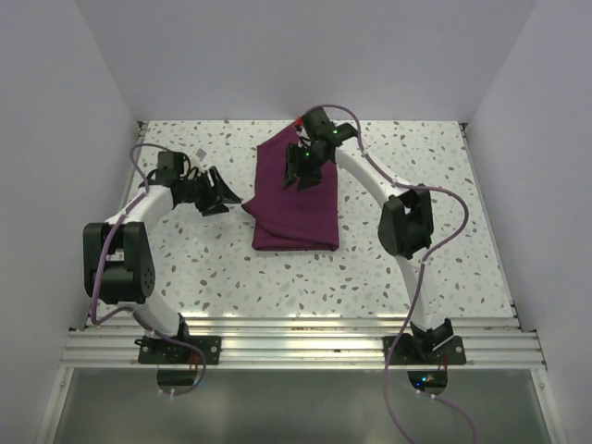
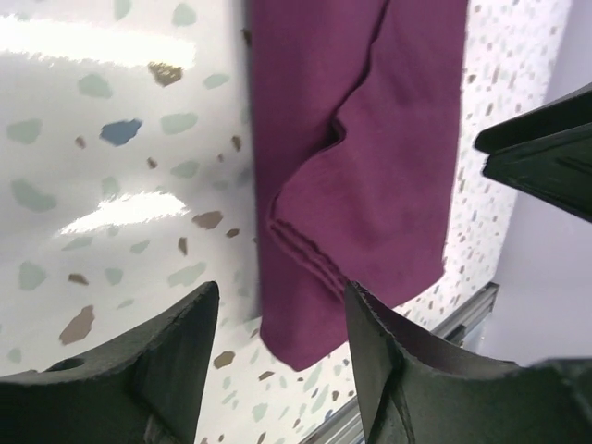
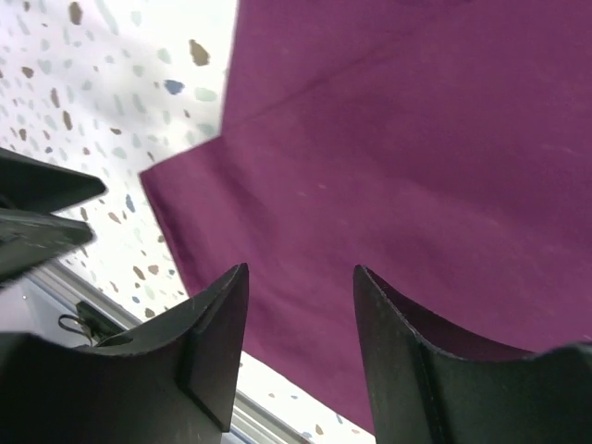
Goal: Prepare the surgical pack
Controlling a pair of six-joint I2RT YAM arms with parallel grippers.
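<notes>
Surgical pack [image 1: 294, 199]: a dark magenta-purple cloth, folded into a flat bundle. It lies on the speckled tabletop [image 1: 416, 268], at the middle and toward the far side, between the two arms. Its far left corner is turned in on a slant.

Left pincer [image 1: 222, 196]: we see it just beside the bundle's left edge, pointing at it. In the left wrist view its pincer [image 2: 277, 305] stands wide with nothing between the fingers [image 2: 176, 351]. The cloth [image 2: 370, 166] lies beyond them, its stacked fold edges showing along one side.

Right pincer [image 1: 301, 171]: it hangs over the far part of the bundle. In the right wrist view the pincer [image 3: 301, 277] is parted and holds nothing, and the cloth [image 3: 416, 185] fills most of the picture below the fingers [image 3: 398, 351]. The tips do not touch the fabric.

A metal rail [image 1: 296, 347] runs along the near edge and carries both arm bases.
</notes>
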